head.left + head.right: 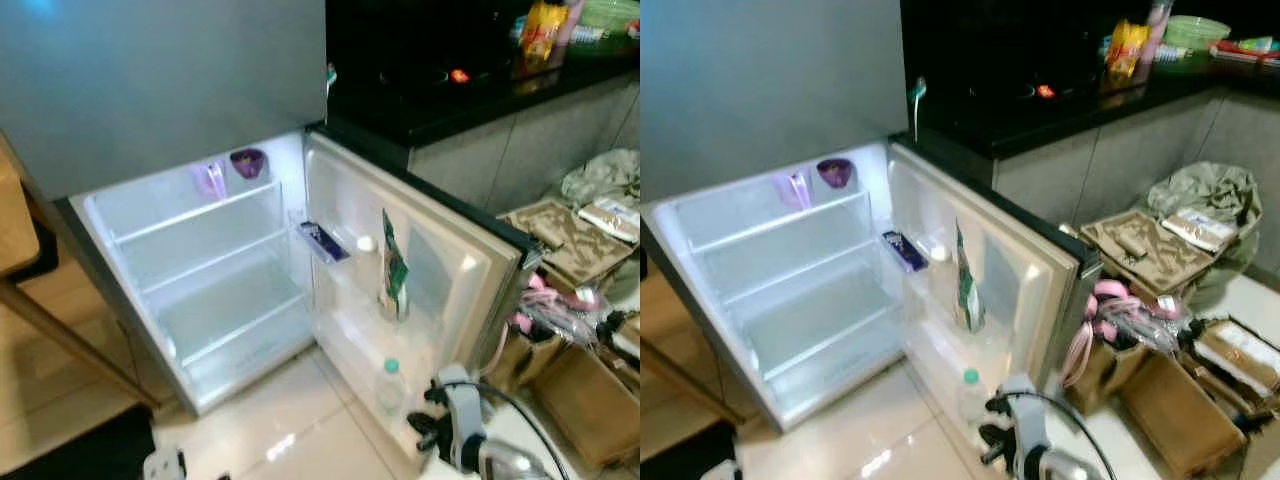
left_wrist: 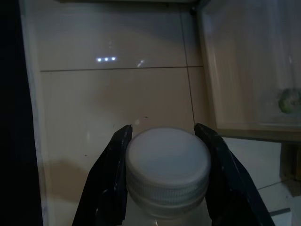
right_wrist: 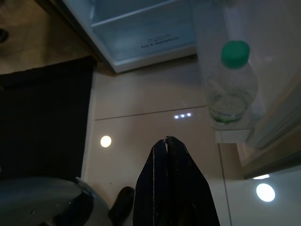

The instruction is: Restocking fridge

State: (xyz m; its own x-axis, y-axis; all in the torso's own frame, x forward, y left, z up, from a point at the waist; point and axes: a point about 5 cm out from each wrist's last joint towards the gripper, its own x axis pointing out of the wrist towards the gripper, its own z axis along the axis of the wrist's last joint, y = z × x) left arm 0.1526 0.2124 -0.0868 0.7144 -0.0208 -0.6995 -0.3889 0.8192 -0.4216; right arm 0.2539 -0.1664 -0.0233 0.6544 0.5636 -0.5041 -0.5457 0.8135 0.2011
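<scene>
Beside open grey two-door fridge, over glossy beige floor tiles: left gripper clenched on white ribbed-cap bottle, fingers pressing cap sides. Right gripper pinched closed, nothing between its tips, near fridge's lower edge. Clear plastic green-capped bottle stands in fridge's bottom door shelf. Green pouch upright in door shelf above.

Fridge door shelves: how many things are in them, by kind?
Bottles: 2, green-capped bottle and white-capped bottle
Green pouch: 1
Blue pack: 1
Total: 4
Not counted: held bottle in left pincer
</scene>
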